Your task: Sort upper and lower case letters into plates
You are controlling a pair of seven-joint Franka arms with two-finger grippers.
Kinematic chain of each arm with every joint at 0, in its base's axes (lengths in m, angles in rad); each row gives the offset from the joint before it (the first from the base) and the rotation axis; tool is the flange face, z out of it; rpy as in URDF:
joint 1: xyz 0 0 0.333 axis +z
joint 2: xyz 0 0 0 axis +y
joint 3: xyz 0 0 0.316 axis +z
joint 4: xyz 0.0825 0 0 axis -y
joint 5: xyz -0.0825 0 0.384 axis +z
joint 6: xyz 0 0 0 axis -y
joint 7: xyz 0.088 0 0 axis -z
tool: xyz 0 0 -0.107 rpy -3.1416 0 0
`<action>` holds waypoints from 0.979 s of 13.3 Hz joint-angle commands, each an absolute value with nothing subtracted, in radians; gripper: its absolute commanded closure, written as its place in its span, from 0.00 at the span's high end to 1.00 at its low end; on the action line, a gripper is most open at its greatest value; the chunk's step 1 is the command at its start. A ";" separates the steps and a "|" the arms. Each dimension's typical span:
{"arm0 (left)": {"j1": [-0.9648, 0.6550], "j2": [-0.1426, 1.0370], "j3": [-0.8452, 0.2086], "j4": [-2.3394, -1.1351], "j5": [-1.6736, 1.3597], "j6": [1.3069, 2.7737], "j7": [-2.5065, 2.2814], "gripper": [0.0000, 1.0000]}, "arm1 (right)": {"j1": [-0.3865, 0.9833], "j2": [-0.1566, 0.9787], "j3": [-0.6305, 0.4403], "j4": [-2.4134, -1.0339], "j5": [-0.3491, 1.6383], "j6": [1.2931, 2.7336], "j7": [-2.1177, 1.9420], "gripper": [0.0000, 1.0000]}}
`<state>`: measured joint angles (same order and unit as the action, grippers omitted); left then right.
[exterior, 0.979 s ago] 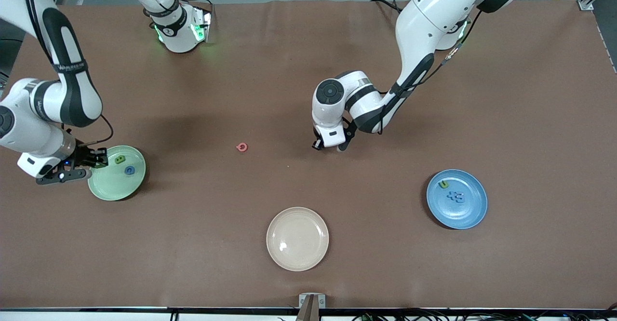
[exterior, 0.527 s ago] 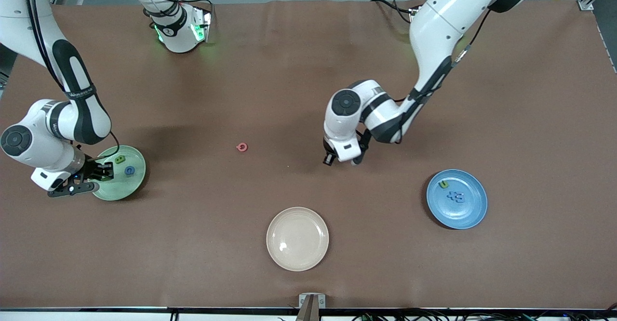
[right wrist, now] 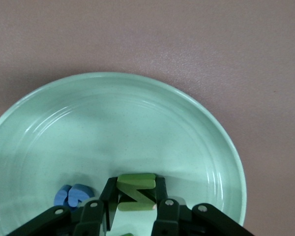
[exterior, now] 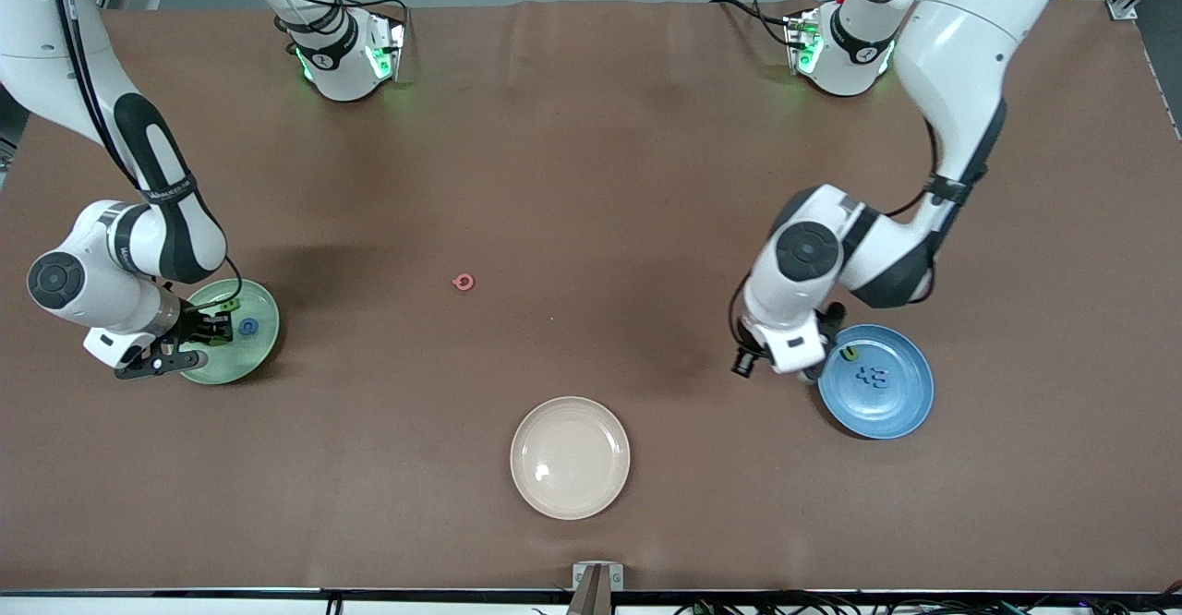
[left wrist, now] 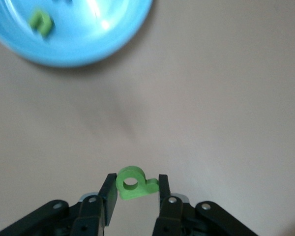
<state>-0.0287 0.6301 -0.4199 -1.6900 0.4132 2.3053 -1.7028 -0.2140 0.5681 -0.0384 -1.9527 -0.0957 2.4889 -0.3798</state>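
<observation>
My left gripper (exterior: 814, 370) hangs over the table just beside the blue plate (exterior: 886, 407), at the rim toward the right arm's end. It is shut on a small green letter (left wrist: 134, 183) with a round hole. The blue plate (left wrist: 88, 44) holds a green letter (exterior: 850, 353) and a blue piece (exterior: 873, 377). My right gripper (exterior: 214, 327) is low inside the mint green plate (exterior: 245, 358), shut on a green Z letter (right wrist: 136, 192). A blue letter (right wrist: 71, 195) lies in that plate beside the Z. One red letter (exterior: 464, 282) lies alone on the table.
A cream-beige plate (exterior: 570, 457) sits near the front camera's edge of the brown table (exterior: 591, 162), with nothing in it. Both arm bases stand along the edge farthest from the front camera.
My left arm has swung from mid-table toward the blue plate, carrying the green letter. My right gripper has shifted farther in over the mint green plate.
</observation>
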 commanded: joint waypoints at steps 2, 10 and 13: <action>0.107 0.614 -0.428 -1.712 0.433 2.293 -1.538 0.00 | -0.227 0.566 -0.017 -1.942 -0.092 2.481 -0.388 1.00; 0.287 0.673 -0.428 -1.677 0.431 2.303 -1.338 0.99 | 0.018 0.322 -0.014 -1.942 -0.052 2.085 -0.137 1.00; 0.273 0.611 -0.439 -1.689 0.431 2.274 -1.309 1.00 | 0.167 0.279 -0.015 -1.944 0.090 2.028 0.024 1.00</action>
